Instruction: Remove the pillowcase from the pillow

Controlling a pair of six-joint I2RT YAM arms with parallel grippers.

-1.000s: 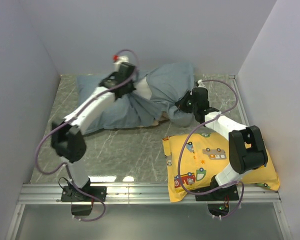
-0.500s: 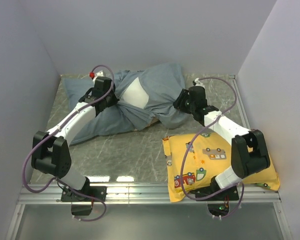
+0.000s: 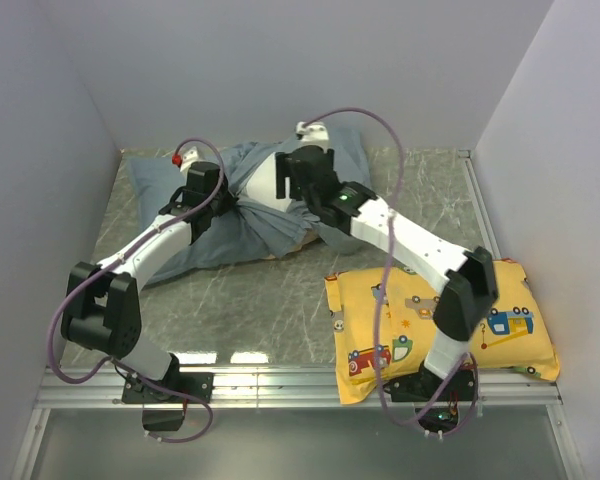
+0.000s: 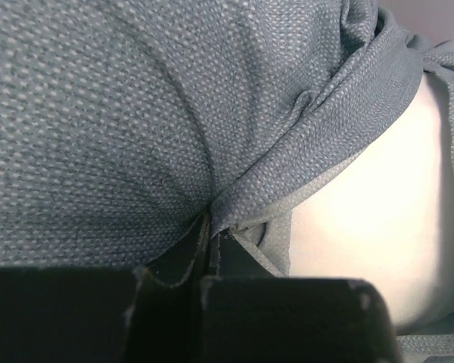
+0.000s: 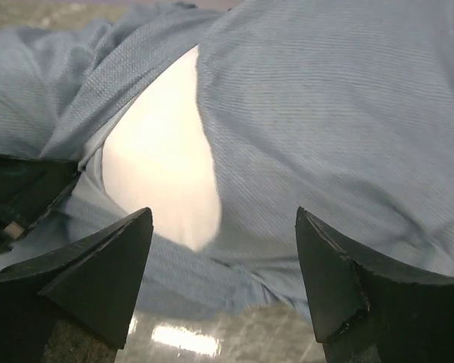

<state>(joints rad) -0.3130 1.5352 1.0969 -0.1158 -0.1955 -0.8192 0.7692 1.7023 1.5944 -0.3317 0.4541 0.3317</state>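
1. The pillowcase (image 3: 225,235) lay bunched at the far side of the tabletop (image 3: 260,295), left of centre.
2. The pillow (image 3: 265,182) showed only as a white patch through the pillowcase's opening. The rest of it was hidden under the fabric.
3. No stripes could be made out on the pillowcase, which looked plain blue-grey in every view.
4. The left jaws were pinched together on a fold of the pillowcase at the rim of the opening, just beside the bare pillow.
5. In the left wrist view only the dark tips of the left jaws showed, cut off by the bottom edge. From above, those tips were lost among the cloth folds.
6. The right jaws stood wide apart and held nothing. Their two fingers (image 5: 98,276) framed the white patch, and whether they touched the cloth could not be told.
7. From above, the right arm crossed over the pillowcase's right part and hid it.
8. A yellow pillow (image 3: 400,330) lay at the near right, apart from the pillowcase. The right arm partly covered it, and it overhung the tabletop's near edge.
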